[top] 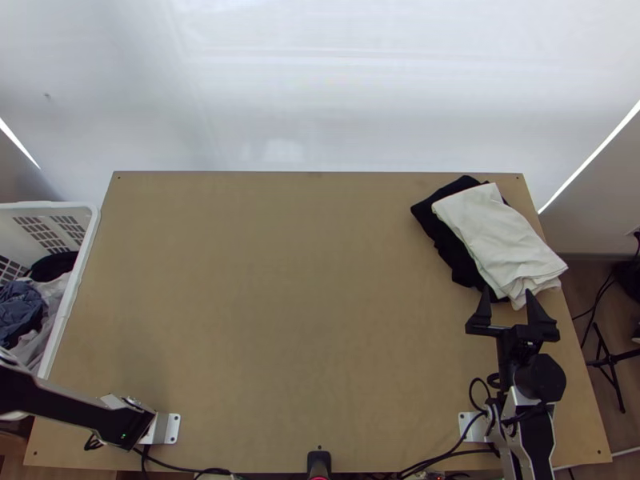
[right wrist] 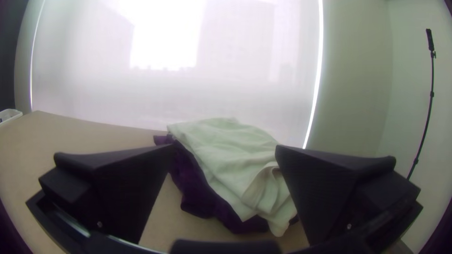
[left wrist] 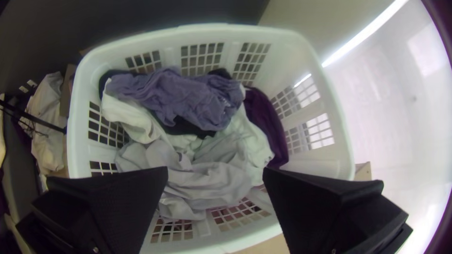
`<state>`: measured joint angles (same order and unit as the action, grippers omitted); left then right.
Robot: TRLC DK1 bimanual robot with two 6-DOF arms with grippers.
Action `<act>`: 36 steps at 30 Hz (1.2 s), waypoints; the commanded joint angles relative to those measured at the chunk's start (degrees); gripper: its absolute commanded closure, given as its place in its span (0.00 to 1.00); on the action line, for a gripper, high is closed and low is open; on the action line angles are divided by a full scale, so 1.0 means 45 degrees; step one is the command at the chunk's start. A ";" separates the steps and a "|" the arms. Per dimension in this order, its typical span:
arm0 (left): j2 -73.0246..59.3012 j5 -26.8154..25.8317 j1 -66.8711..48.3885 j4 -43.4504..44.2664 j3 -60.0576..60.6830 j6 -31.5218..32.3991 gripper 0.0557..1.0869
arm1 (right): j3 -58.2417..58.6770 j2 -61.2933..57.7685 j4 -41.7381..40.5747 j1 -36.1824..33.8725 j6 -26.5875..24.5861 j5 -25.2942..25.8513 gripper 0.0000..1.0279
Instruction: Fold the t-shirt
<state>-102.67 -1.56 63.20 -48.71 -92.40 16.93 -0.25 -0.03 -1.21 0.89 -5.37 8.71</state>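
Observation:
My right gripper (top: 509, 294) stands open at the table's right side, just on the near side of a stack of cloth; nothing is between its fingers. In the stack, a white folded cloth (top: 498, 232) lies over a black one (top: 448, 240). The right wrist view shows the open right gripper (right wrist: 224, 146) in front of the white cloth (right wrist: 230, 150) and the dark cloth (right wrist: 193, 188). The left wrist view has my left gripper (left wrist: 214, 174) open above the laundry basket (left wrist: 310, 61), which holds a purple-blue cloth (left wrist: 183, 96) and light grey cloth (left wrist: 202, 174) bunched up.
At the table's left edge stands the white basket (top: 70, 300) of loose clothes, with the left arm (top: 76, 408) near its front end. Bare wood (top: 296, 304) stretches across the middle of the table. Cables lie along the near edge.

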 commanded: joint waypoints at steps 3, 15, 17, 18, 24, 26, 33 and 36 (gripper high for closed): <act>-0.4332 0.0132 0.0526 -0.0445 -0.0951 -0.1086 0.05 | -0.0003 -0.0051 -0.0004 -0.0040 0.0021 -0.0002 0.04; -0.6735 0.0972 0.1073 0.0980 -0.0599 -0.2902 0.05 | -0.0003 -0.0129 -0.0004 -0.0021 0.0060 0.0018 0.04; -0.6930 0.1011 0.1112 0.1000 -0.0599 -0.3039 0.05 | -0.0003 -0.0129 -0.0004 -0.0021 0.0021 -0.0002 0.04; -0.7028 0.1011 0.1151 0.1058 -0.0580 -0.3156 0.05 | -0.0003 -0.0110 -0.0004 -0.0021 0.0021 -0.0002 0.04; -0.7262 0.0738 0.1229 0.2406 0.0045 -0.3781 0.96 | -0.0003 -0.0012 -0.0004 -0.0255 -0.0019 -0.0002 0.04; -0.6949 0.0269 0.1327 0.2250 -0.0209 -0.3527 0.97 | -0.0003 -0.0012 -0.0004 -0.0412 -0.0019 0.0018 0.04; -0.2789 -0.2387 0.1483 -0.0719 -0.5346 -0.1418 0.97 | -0.0003 -0.0012 -0.0004 -0.0470 0.0021 0.0018 0.04; -0.2223 -0.3422 0.1659 -0.2106 -0.9174 -0.0520 0.97 | -0.0003 -0.0032 -0.0004 -0.0470 0.0040 0.0018 0.04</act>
<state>-122.04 -7.51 69.38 -47.94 -108.33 7.25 -0.25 -0.10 -1.21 -0.93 -5.39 8.71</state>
